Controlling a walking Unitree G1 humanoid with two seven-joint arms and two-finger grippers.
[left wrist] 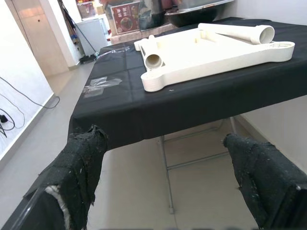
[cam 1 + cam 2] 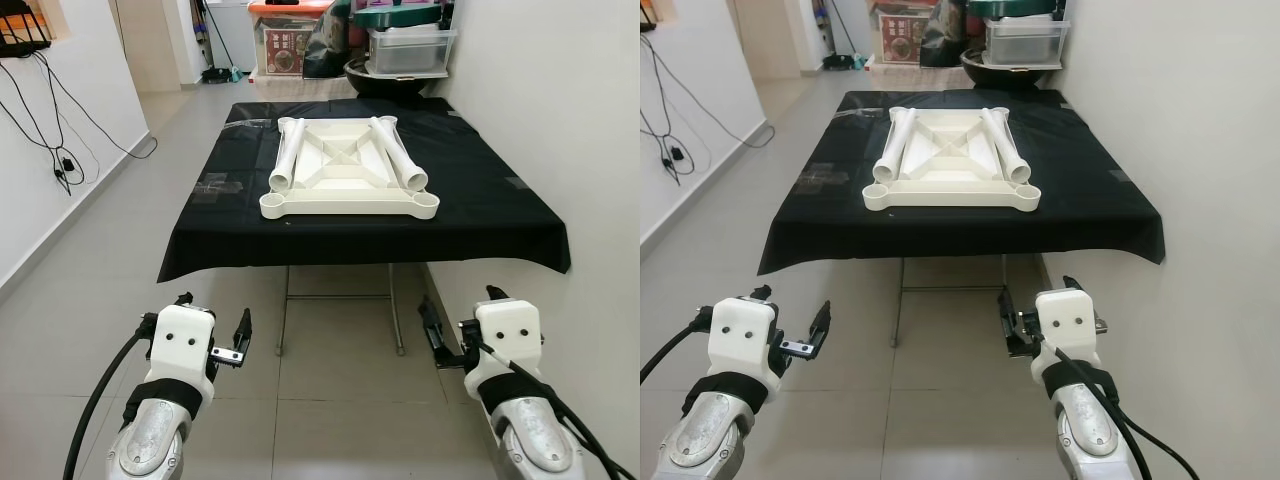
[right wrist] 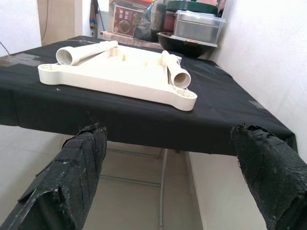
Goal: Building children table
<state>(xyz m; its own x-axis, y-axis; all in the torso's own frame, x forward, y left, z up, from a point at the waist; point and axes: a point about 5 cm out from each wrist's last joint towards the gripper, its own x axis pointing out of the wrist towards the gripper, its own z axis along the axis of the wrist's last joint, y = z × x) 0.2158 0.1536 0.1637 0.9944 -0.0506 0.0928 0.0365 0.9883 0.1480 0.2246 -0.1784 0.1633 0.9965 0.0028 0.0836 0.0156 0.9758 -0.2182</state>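
A cream plastic child's tabletop (image 2: pixel 350 207) lies upside down on a table draped in black cloth (image 2: pixel 480 210). Two cream tube legs rest loose on it, one along its left side (image 2: pixel 286 155) and one along its right side (image 2: pixel 400 155). Both arms are held low in front of the table's near edge, above the floor. My left gripper (image 2: pixel 213 316) is open and empty. My right gripper (image 2: pixel 462 312) is also open and empty. In the wrist views the tabletop (image 1: pixel 211 52) (image 3: pixel 120 76) lies ahead and above the spread fingers (image 1: pixel 76 177) (image 3: pixel 72 177).
Metal folding legs (image 2: pixel 340 297) stand under the cloth. A white wall (image 2: pixel 560 120) runs close along the table's right side. Storage boxes and a dark basin (image 2: pixel 400 55) are stacked beyond the far end. Cables (image 2: pixel 55 140) hang on the left wall above open tiled floor.
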